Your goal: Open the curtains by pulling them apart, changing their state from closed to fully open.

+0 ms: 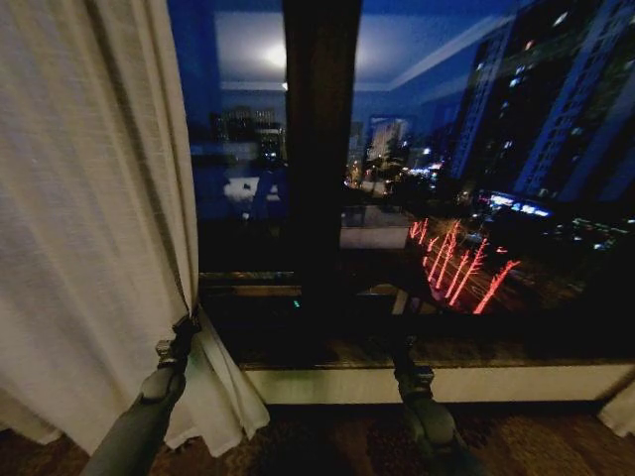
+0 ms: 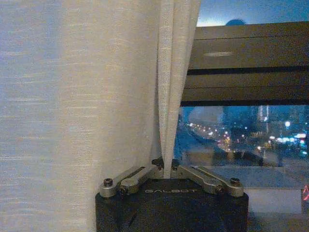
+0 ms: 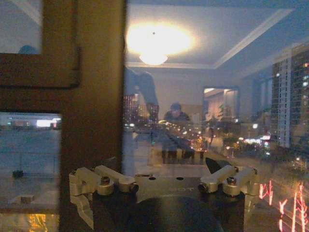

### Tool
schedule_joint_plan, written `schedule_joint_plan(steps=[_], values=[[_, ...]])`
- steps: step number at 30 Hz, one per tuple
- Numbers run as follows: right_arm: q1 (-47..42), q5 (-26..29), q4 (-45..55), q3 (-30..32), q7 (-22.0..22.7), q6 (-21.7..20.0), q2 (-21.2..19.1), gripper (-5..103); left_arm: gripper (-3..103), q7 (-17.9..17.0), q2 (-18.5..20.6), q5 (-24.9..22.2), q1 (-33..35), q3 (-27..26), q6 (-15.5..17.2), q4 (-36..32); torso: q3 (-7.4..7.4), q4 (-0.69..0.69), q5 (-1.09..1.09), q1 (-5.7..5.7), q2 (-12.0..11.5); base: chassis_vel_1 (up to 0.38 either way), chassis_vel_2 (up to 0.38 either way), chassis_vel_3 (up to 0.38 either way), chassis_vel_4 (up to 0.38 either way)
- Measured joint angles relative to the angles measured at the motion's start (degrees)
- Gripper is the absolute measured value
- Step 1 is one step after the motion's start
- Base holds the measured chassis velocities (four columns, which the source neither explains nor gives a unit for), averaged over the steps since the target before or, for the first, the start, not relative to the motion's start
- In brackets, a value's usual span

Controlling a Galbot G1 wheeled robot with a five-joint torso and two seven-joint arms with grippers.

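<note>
Right gripper [image 3: 169, 181] (fingers spread) faces the dark window frame [image 3: 91, 96].

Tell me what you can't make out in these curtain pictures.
- Right gripper, head view: dark against the window frame; the right wrist view cuts off its fingers, but its spread linkages show it is open.
- Right curtain panel, head view: cut off by the picture's edge; just a corner shows.
- Left curtain top, head view: beyond the upper edge. The left gripper pinches its edge.

head view looks down at the window [image 1: 417, 198]; both wrist views face it close up
</note>
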Motion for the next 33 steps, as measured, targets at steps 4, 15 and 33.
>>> schedule_joint_plan(steps=[4,15,33], values=[[0.0,0.0,0.0,0.0,0.0,0.0,0.0,100,1,-0.03,0.05,-0.08,0.45,-0.28,-0.17,-0.13,0.0,-0.02,0.0,0.0,0.0,0.329,0.338,-0.307,-0.321],[0.0,0.0,0.0,0.0,0.0,0.0,0.0,100,1,-0.19,0.73,-0.53,1.77,-1.11,-0.68,-0.91,-0.01,-0.02,0.01,-0.01,0.01,0.368,0.348,-0.369,-0.346],[0.0,0.0,0.0,0.0,0.0,0.0,0.0,100,1,-0.25,0.52,-0.55,1.74,-1.09,-1.19,-0.45,-0.01,-0.02,-0.01,-0.01,0.01,0.351,0.356,-0.353,-0.352]])
